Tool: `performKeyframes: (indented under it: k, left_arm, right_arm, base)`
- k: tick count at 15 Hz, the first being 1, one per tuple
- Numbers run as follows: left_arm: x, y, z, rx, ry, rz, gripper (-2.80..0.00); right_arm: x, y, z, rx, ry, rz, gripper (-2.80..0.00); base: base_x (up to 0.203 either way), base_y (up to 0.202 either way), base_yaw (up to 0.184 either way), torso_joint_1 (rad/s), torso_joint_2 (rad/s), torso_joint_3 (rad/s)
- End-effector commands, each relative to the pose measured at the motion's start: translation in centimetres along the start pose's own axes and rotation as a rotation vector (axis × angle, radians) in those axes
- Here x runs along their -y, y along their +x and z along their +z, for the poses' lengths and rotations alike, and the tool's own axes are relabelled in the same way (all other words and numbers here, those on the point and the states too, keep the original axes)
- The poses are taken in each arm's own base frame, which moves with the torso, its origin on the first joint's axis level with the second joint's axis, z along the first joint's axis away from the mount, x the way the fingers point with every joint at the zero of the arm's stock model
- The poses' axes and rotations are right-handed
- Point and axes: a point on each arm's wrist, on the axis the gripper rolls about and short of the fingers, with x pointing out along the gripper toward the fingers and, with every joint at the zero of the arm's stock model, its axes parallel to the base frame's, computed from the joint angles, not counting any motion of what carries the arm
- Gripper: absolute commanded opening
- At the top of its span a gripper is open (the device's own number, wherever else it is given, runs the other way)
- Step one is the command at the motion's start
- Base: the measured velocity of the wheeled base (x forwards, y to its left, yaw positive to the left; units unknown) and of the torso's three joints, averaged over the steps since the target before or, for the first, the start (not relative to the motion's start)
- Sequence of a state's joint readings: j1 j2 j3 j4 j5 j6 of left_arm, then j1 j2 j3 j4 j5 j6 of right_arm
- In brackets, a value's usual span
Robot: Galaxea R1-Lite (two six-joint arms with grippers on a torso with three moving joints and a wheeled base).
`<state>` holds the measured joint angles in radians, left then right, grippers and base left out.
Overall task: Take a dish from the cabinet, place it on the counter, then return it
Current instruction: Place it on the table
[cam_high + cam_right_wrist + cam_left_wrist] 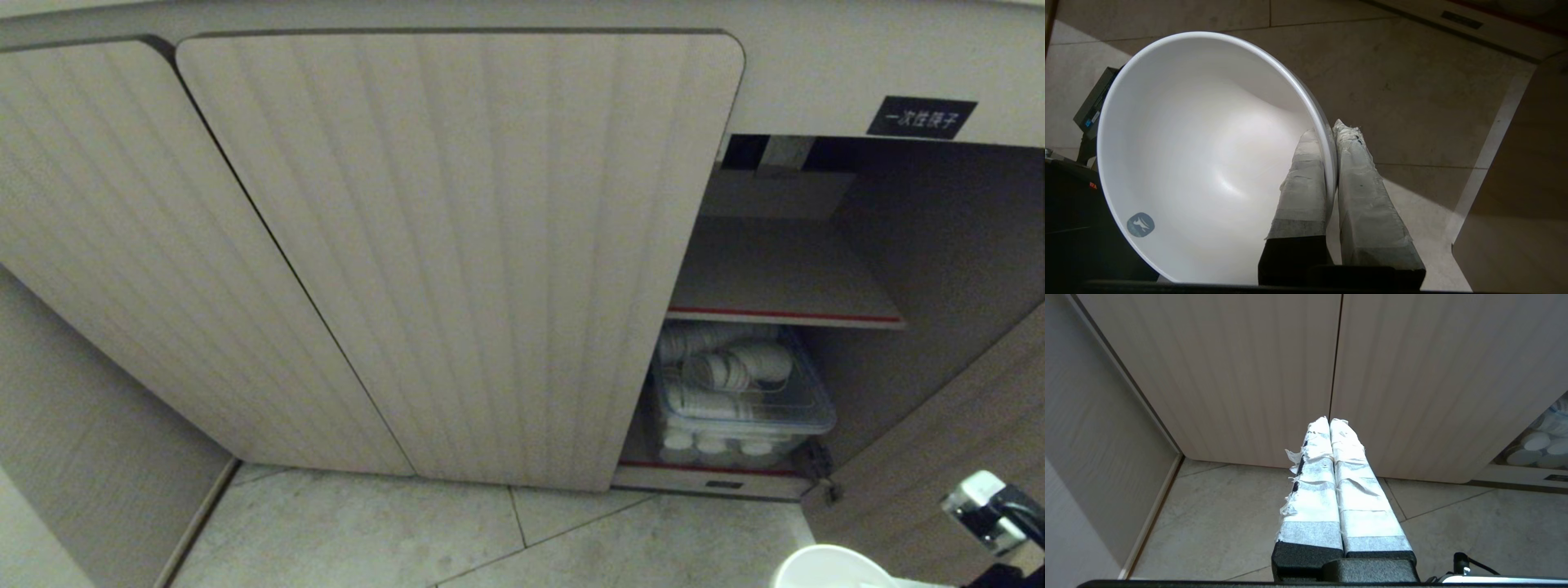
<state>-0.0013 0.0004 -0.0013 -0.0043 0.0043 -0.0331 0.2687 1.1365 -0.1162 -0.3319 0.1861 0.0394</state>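
White bowl pinched by its rim, low before the open cabinet.

The dish (1200, 155), smooth glazed white, round and deep, has its wall clamped between the taped fingers of the right pincer (1333, 130); the head view cuts off all but its rim. Beyond stands the cabinet (457, 245), fluted beige wood-grain, rounded corners, a red-edged shelf (784, 314) above what seem ribbed cups in a clear box (739, 392). The left pincer (1329, 420) hangs closed and empty over the mottled stone-tile floor (367, 531).
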Motion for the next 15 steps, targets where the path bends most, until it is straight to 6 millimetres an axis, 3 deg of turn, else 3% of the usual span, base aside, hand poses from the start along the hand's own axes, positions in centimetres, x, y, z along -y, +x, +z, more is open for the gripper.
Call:
performKeyframes:
  k: [1, 3, 15]
  left_arm:
    - [0.00, -0.01, 0.01, 0.001, -0.001, 0.000, -2.80]
    - [0.00, -0.01, 0.01, 0.001, -0.001, 0.000, -2.80]
    - [0.00, 0.00, 0.00, 0.001, -0.001, 0.000, -2.80]
  right_arm:
    - [0.01, 0.00, -0.81, 0.007, -0.005, 0.003, -2.80]
    - [0.03, -0.03, -1.55, -0.004, -0.019, 0.004, -2.80]
    - [-0.01, -0.02, -0.91, 0.017, -0.020, 0.007, -2.80]
  base:
    - [0.000, 0.000, 0.000, 0.000, 0.00, 0.000]
    - [0.000, 0.000, 0.000, 0.000, 0.00, 0.000]
    - [0.000, 0.000, 0.000, 0.000, 0.00, 0.000]
